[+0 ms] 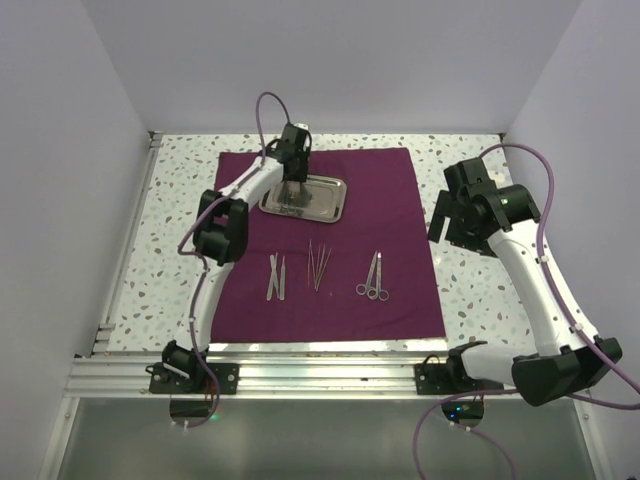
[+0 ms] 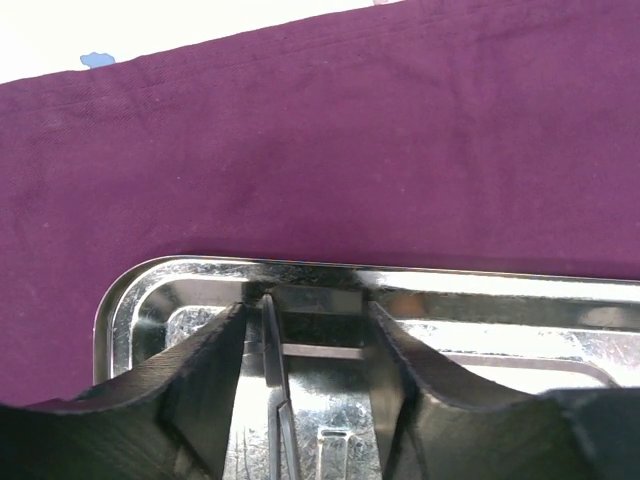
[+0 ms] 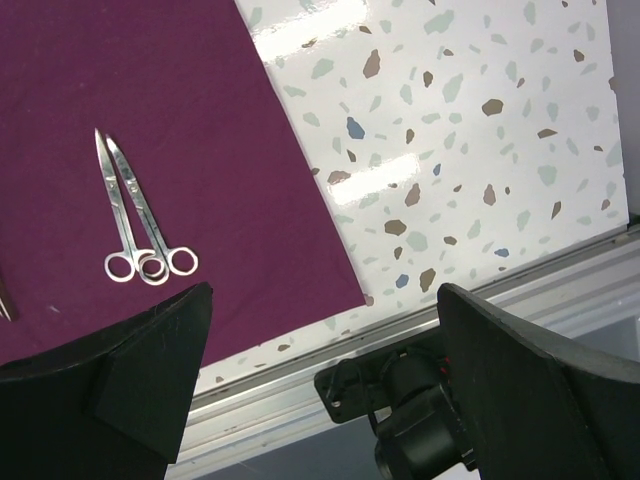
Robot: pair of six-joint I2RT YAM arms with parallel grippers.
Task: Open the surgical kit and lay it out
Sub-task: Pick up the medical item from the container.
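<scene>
Closest to the left wrist camera, the left gripper [image 2: 308,315] is seen lowered into the steel tray [image 2: 130,290], jaws apart. A slim metal piece [image 2: 272,345] stands in the gap, right beside the left finger and clear of the right one. It is not clamped. Which instrument it is cannot be told.

From above, the cloth wrap [image 1: 400,290] is seen opened flat on the table [image 1: 470,300]. The steel tray [image 1: 328,207] sits on the wrap's far half, with the left gripper [image 1: 293,190] over the tray's left part. On the near half, tweezers [image 1: 276,277], probes [image 1: 318,265] and ring-handled forceps [image 1: 374,277] are laid in a row, apart from one another.

The right gripper [image 3: 325,290] is held wide apart and empty, above the wrap's right edge, with the ring-handled forceps [image 3: 135,215] off to its side.

Step judged: one remaining item is being picked out of the tray. The task looks mostly done.

To do it well:
- The piece should be centred between the pads before closing, as it hugs one finger.
- A squeeze across its flat sides is advised.
- A straight lift is needed, or the tray may be dragged or tipped.
- A free spot in the row should be chosen, clear of the other items.
</scene>
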